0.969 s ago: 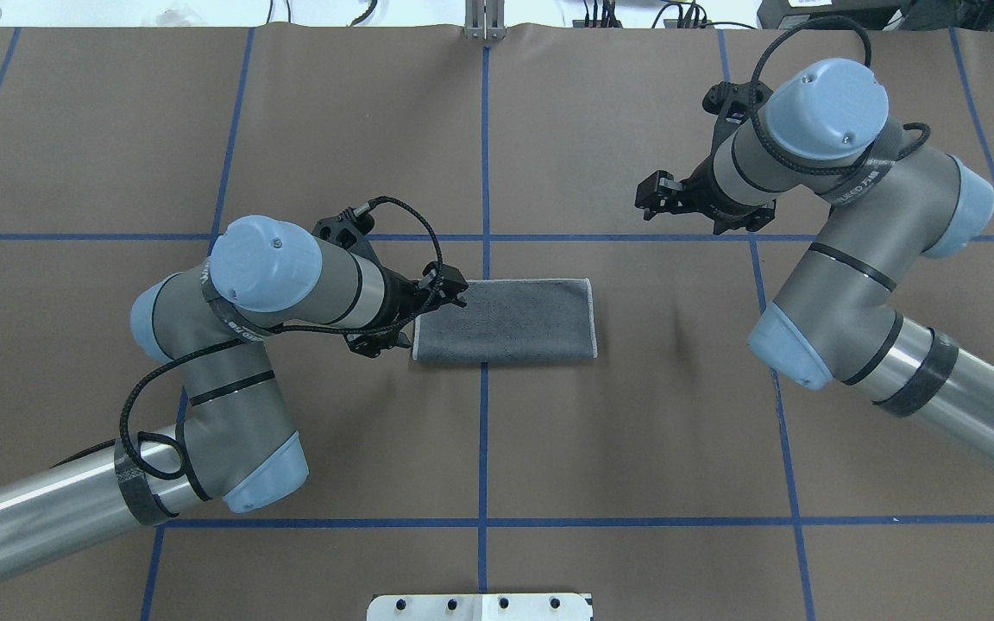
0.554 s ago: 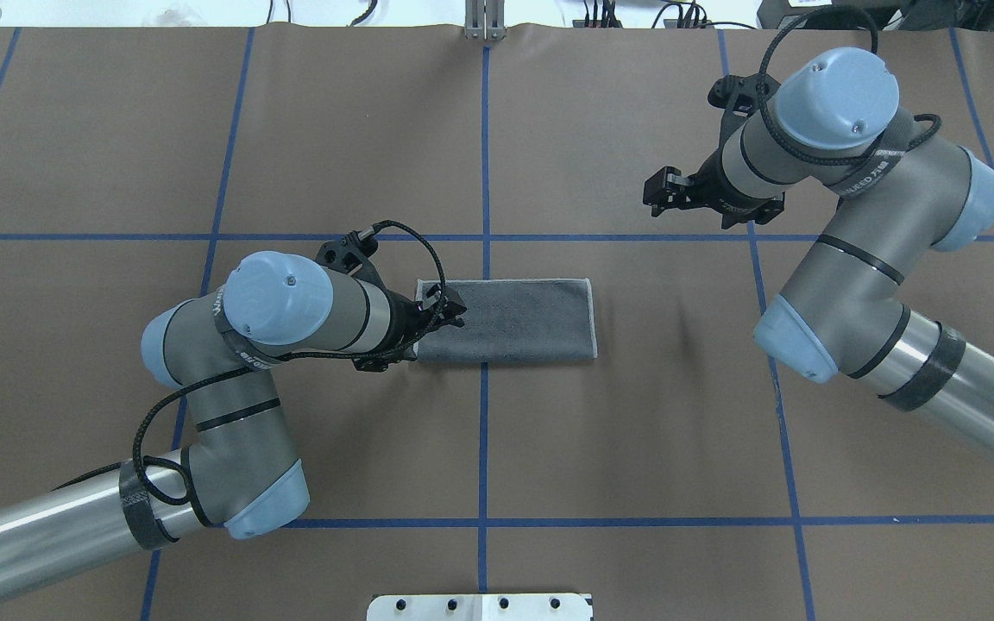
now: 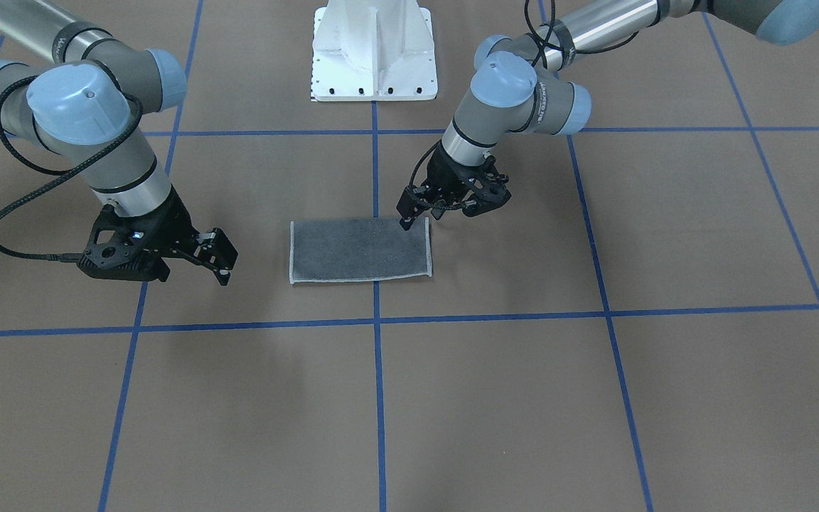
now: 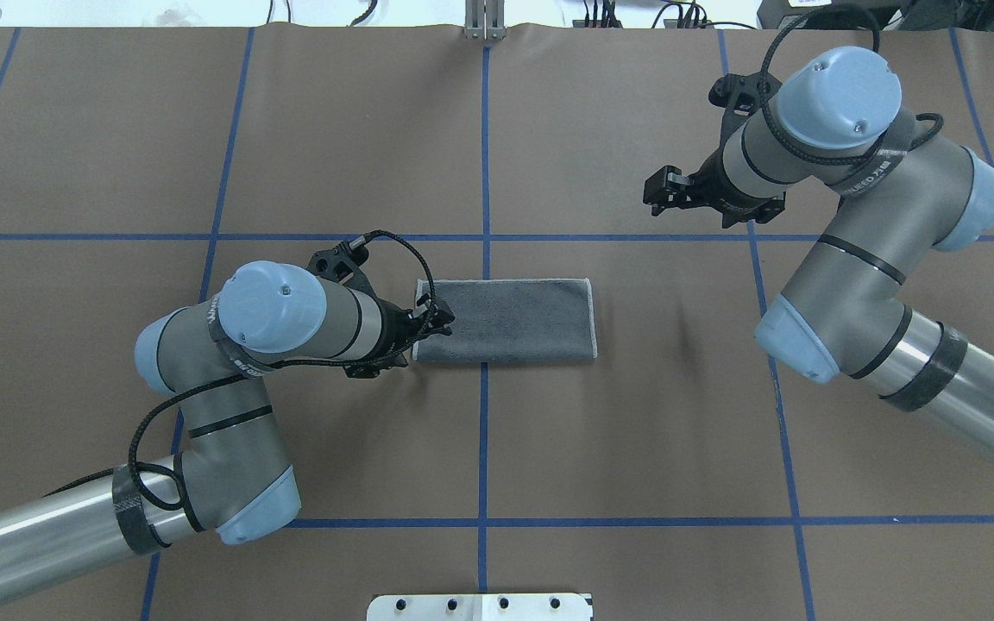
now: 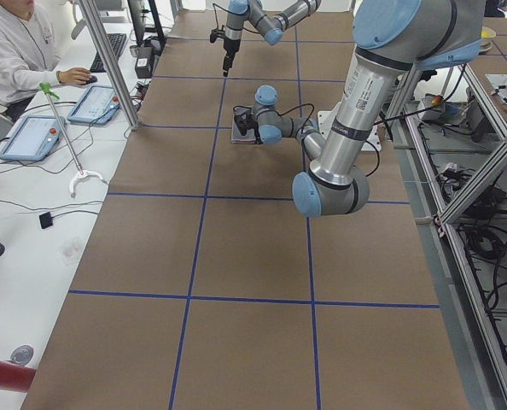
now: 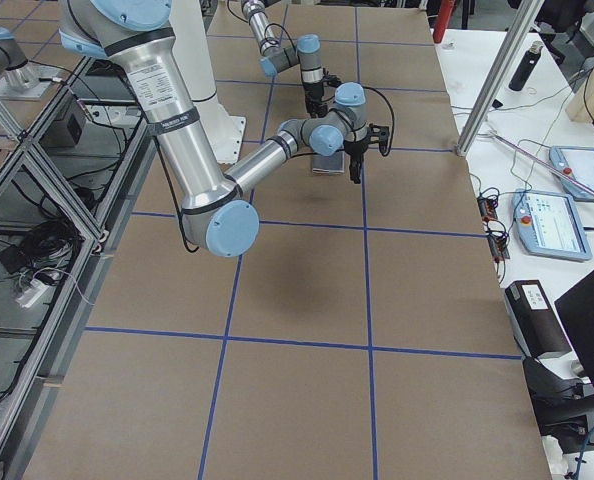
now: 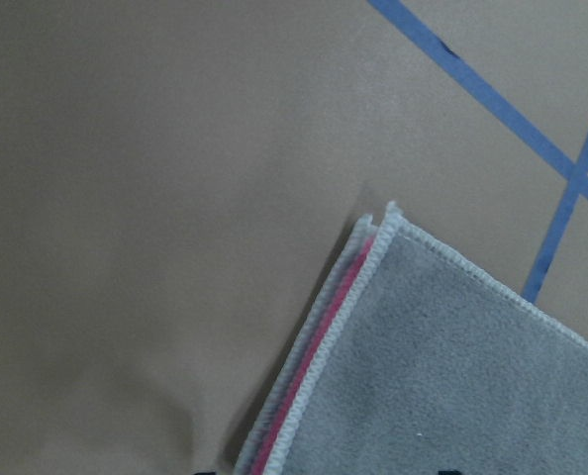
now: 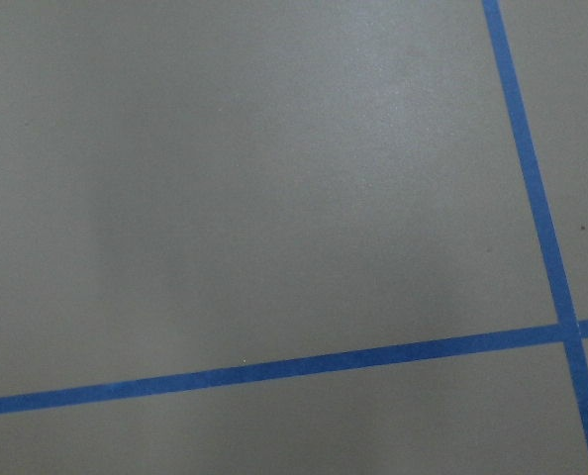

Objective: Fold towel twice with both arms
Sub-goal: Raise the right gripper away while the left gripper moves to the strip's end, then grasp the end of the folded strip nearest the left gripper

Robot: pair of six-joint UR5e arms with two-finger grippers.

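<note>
1. Across the table from the robot, front camera: the towel (image 3: 360,249) lies flat mid-frame, folded into a grey strip over a blue tape line (image 3: 379,370). The left gripper (image 3: 416,213) is at its upper right corner. The right gripper (image 3: 219,257), at frame left, is spread, empty and well apart from the cloth. The white pedestal (image 3: 374,57) up top isn't in the way.
2. Overhead: the left gripper (image 4: 438,315) sits on the towel's (image 4: 506,319) left short edge.
3. Both side views: too small to judge. An operator (image 5: 14,51) sits upper left in the left one.
4. Left wrist cam: dark tips wide apart at the bottom edge, so the fingers look spread, not pinching. There are two layers with pink between. It's soft, light and floppy, so I'd pinch both layers at the short edge's corners.
5. Right wrist cam: just brown cover (image 8: 225,198) and tape.
</note>
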